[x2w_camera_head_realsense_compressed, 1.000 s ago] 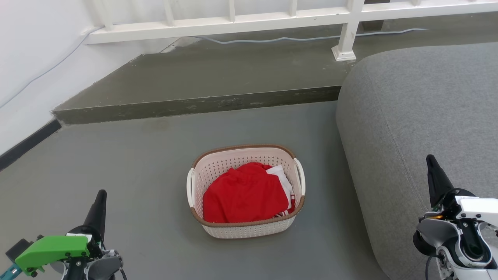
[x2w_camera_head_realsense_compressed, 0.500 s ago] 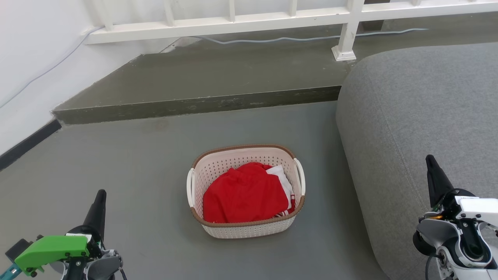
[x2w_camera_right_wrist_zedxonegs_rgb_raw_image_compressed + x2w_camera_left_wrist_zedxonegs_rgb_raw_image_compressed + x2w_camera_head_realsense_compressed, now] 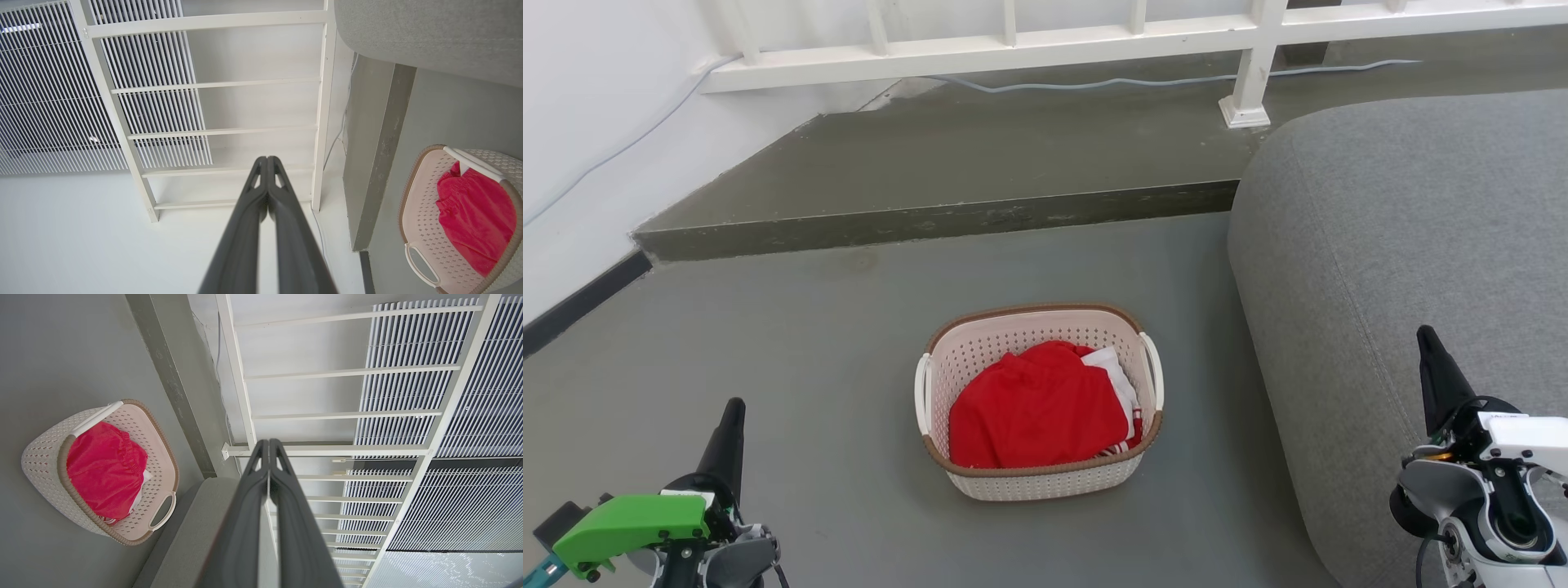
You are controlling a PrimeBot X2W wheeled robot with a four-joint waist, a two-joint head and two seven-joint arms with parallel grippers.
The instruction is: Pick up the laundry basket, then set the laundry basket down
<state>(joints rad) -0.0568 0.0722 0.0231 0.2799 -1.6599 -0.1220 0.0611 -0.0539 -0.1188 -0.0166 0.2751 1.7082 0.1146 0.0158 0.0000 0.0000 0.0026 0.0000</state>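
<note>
My left gripper (image 3: 732, 420) is a tapered black spike behind a bright green block (image 3: 633, 523) with a teal edge. My right gripper (image 3: 1432, 359) matches it, under a white cover (image 3: 1523, 433) — with an orange fleck (image 3: 1441, 456) and a black cable (image 3: 1421, 559).

The floor (image 3: 792, 367) was smooth and grey, running from the near edge to a low step (image 3: 947, 219) on the far side. The basket (image 3: 1045, 487) stood upright on it near the middle, flat on its base, with bare floor all round. To the right a grey sofa (image 3: 1405, 245) sat on the floor, near the basket but apart from it. On the left a black skirting (image 3: 580, 304) met the floor below the white wall. Up on the step a white railing post (image 3: 1246, 90) stood at the far right, and a pale cable (image 3: 1111, 82) lay along the far edge.
</note>
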